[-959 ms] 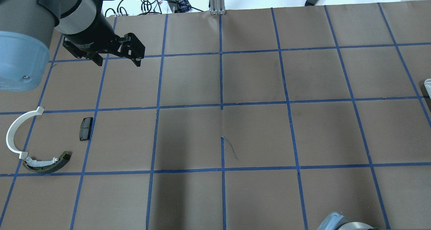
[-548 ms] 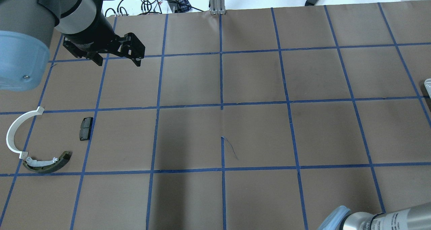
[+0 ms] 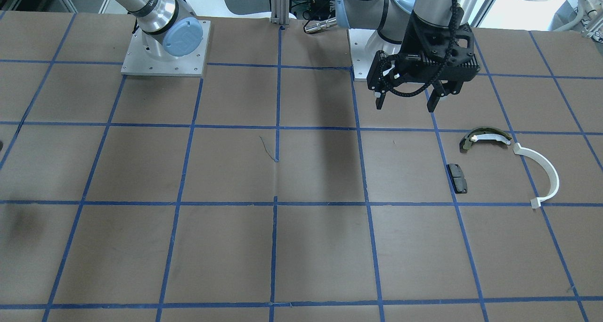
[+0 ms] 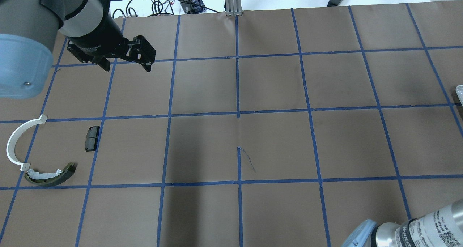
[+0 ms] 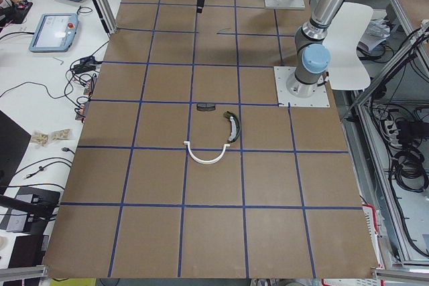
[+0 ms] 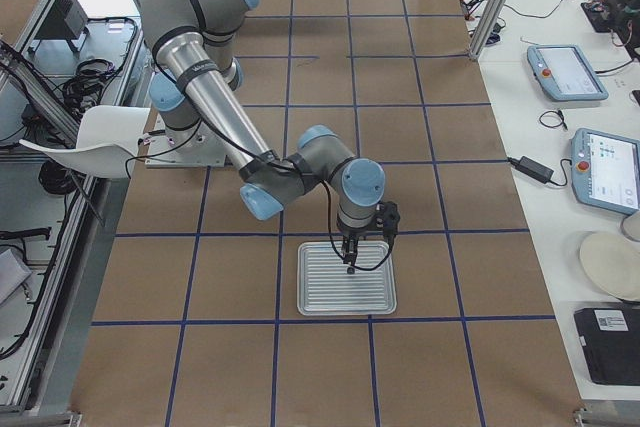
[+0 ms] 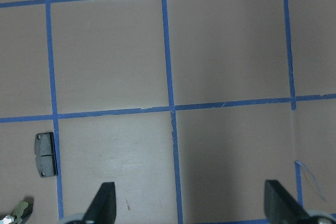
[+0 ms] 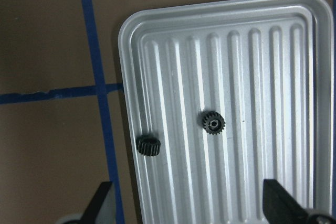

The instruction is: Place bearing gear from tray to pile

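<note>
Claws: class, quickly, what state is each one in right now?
Left claw: open, holding nothing.
Right claw: open, empty, above the tray.

Overhead and front-facing views cover the tabletop (image 4: pixel 275 88) from opposite sides, sharing the pile (image 3: pixel 457 177). Side views look along it. The close right wrist view and exterior right share the tray (image 8: pixel 262 51).

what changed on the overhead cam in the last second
The right arm slid further into the overhead view's bottom right corner. Nothing was grasped or released. The left gripper stayed open and in place; the black pad, shoe and white arc did not move.
</note>
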`<state>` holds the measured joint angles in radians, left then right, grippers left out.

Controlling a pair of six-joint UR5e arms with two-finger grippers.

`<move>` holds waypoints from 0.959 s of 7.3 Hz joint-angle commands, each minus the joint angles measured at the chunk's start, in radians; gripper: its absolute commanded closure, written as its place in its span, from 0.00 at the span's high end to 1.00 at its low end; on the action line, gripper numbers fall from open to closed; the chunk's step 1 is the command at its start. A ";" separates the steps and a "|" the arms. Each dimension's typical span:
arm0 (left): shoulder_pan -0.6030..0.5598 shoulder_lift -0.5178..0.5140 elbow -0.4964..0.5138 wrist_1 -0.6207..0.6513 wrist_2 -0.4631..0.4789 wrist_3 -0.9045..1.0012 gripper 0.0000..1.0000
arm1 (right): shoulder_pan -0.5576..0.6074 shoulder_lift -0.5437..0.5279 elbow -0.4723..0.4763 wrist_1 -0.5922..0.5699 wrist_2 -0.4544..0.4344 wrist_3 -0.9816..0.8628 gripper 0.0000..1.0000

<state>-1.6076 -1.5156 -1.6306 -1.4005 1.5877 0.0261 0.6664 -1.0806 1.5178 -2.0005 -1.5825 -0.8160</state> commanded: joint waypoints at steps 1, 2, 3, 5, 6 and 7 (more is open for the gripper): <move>0.000 0.000 0.000 0.002 -0.002 0.000 1.00 | -0.001 0.068 -0.030 -0.043 -0.029 -0.003 1.00; 0.000 0.000 0.000 0.002 -0.002 0.000 1.00 | -0.001 0.085 -0.030 -0.043 -0.043 0.001 1.00; 0.000 0.000 0.000 0.000 -0.002 0.000 1.00 | -0.001 0.103 -0.039 -0.050 -0.044 0.006 0.89; -0.002 0.000 0.000 0.002 0.000 0.000 1.00 | -0.001 0.154 -0.086 -0.063 -0.040 0.050 0.83; 0.000 -0.002 0.000 0.000 -0.002 0.000 1.00 | 0.001 0.171 -0.094 -0.063 -0.042 0.055 0.79; 0.000 0.000 0.000 0.000 0.000 0.000 1.00 | 0.001 0.171 -0.088 -0.063 -0.039 0.111 0.77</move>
<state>-1.6081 -1.5164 -1.6306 -1.4000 1.5868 0.0261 0.6666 -0.9198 1.4315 -2.0625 -1.6235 -0.7513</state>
